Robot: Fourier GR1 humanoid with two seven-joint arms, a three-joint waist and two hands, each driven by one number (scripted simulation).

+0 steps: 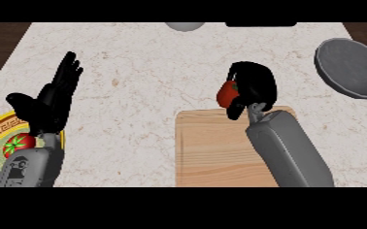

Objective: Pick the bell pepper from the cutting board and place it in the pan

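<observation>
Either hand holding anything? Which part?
Right hand is curled round the red bell pepper, covering its right side. Left hand is open, holding nothing.

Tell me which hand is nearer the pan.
Right. The right hand, curled round the bell pepper, sits just left of the pan; the left hand rests far across the counter.

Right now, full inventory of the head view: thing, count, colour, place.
bell pepper: 1, red, inside the right hand's curled fingers, at the cutting board's far edge
cutting board: 1, light wood, lower centre of counter
pan: 1, dark grey, right edge, partly cut off
plate: 1, yellow rim, patterned, lower left, mostly behind left arm
red-and-green item: 1, on the plate, kind unclear
grey round object: 1, top edge, cut off
black object: 1, top edge, cut off
counter: 1, pale speckled stone
left hand: 1, black, open, resting at left, fingers up
right hand: 1, black, curled round pepper
</observation>
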